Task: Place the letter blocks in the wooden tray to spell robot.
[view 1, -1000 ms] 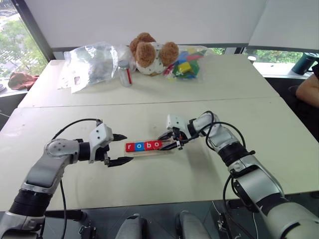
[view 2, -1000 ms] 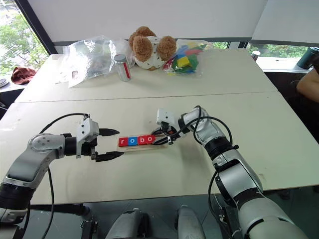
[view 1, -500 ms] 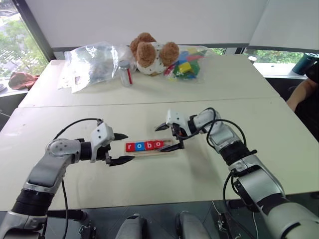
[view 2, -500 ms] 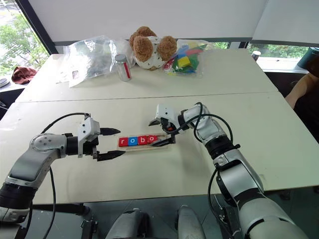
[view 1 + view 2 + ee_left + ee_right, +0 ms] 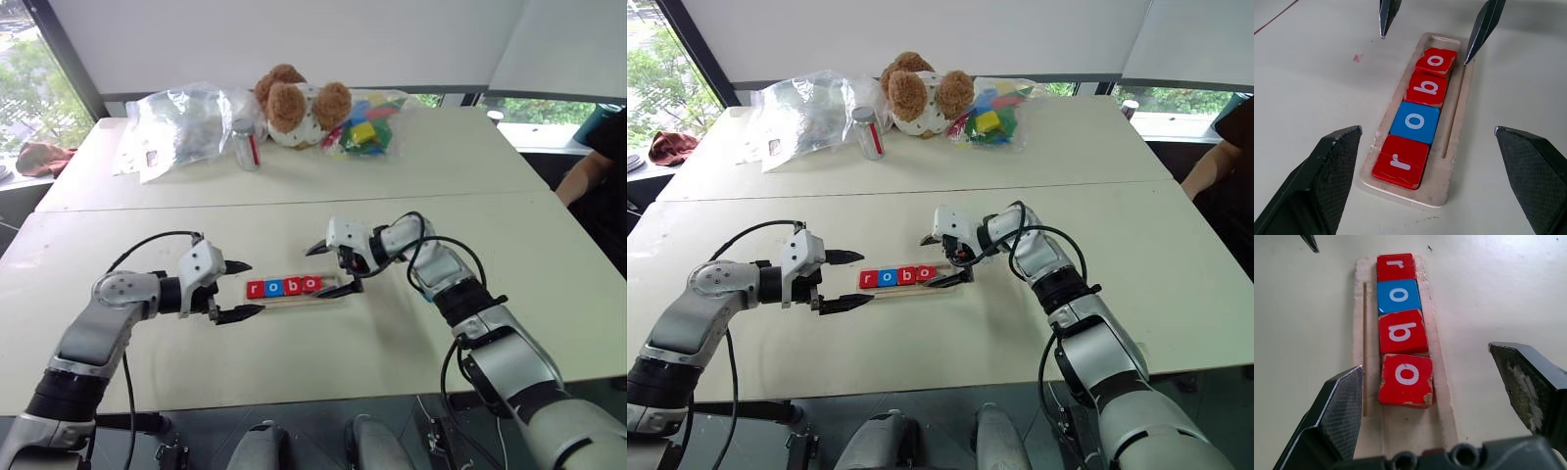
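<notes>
Now, from the head views, the long pale wooden tray lies on the white table between the two arms, with four small flat letter blocks set in a row inside it: red r, blue o, red b, red o. At the tray's left end the left gripper hovers with its two black fingers spread wide and nothing between them. At the tray's right end the right gripper is likewise spread apart and empty, one finger on the far side of the tray and one on the near side. Across the table, well apart from the tray, sit a brown and white stuffed toy, a crumpled clear plastic bag, a small clear jar and a bag of bigger multicoloured plastic blocks. In the left wrist view, the tray runs away between the open fingers, the red r tile nearest, then the blue o tile, the red b tile and the last red o tile, this one sitting slightly askew; the other gripper's finger tips stand on either side of the tray's far end. In the right wrist view, the same row lies between the parted fingers, the last red o nearest and bare wood before it.
</notes>
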`<state>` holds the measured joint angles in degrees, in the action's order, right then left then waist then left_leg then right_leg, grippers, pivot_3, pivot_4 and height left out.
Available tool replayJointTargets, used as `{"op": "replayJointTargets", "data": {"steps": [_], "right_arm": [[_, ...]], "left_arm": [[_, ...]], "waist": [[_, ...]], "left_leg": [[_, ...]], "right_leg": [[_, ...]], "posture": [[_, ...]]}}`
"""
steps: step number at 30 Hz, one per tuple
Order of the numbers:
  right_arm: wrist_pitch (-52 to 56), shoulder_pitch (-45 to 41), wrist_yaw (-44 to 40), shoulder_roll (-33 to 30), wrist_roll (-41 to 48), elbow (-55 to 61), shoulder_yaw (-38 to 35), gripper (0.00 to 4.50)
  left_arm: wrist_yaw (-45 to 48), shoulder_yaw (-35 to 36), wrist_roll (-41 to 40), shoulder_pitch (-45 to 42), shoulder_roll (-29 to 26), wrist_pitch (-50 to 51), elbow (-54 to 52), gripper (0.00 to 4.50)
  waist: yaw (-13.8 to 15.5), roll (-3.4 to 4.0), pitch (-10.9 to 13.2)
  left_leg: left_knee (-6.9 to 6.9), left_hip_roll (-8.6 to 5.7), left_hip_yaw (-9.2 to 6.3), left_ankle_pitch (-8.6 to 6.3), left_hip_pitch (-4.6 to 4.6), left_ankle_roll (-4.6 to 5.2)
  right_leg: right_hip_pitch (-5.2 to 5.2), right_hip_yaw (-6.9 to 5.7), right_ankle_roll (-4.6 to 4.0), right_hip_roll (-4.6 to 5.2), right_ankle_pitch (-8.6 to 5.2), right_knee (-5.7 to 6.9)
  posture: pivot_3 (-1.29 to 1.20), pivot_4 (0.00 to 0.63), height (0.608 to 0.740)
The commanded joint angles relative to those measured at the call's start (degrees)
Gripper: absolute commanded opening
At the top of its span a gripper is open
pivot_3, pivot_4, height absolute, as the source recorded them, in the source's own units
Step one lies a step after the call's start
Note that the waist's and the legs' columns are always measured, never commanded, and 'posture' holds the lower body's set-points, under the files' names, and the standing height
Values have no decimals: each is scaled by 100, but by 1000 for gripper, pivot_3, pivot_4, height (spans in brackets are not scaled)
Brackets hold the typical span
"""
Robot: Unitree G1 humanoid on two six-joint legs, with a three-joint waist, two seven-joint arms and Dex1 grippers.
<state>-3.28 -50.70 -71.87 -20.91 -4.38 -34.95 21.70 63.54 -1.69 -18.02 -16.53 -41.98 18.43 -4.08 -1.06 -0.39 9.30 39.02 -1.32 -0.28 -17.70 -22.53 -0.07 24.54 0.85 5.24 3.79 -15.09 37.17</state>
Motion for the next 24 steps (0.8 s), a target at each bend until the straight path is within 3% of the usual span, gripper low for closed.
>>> {"op": "replayJointTargets", "data": {"steps": [1,14,18,24], "right_arm": [[-222,-176,103,58,-68,-108,-28,4451],[-438,-329,108,17,-80,-243,-116,4451],[-155,-155,-24,-46,102,232,-195,4451],[1154,564,377,-479,637,2048,-867,4451]], "left_arm": [[-5,-5,-1,-61,13,-87,-49,4500],[-25,-53,29,-110,97,-115,-10,4500],[-16,-54,31,-113,109,-117,-3,4500],[45,12,1,-77,9,-110,-40,4500]], "waist": [[-1,0,0],[-4,0,0],[-6,0,0],[43,0,0]], "left_leg": [[0,0,0,0,0,0],[0,1,0,1,0,-2],[-1,1,0,1,0,-2],[-1,2,-3,-10,-2,17]], "right_leg": [[0,0,0,0,0,0],[0,0,0,-1,0,0],[0,0,0,-1,0,0],[0,0,0,1,0,0]], "posture": [[0,150,740],[0,150,740],[0,150,740],[0,150,740]]}}
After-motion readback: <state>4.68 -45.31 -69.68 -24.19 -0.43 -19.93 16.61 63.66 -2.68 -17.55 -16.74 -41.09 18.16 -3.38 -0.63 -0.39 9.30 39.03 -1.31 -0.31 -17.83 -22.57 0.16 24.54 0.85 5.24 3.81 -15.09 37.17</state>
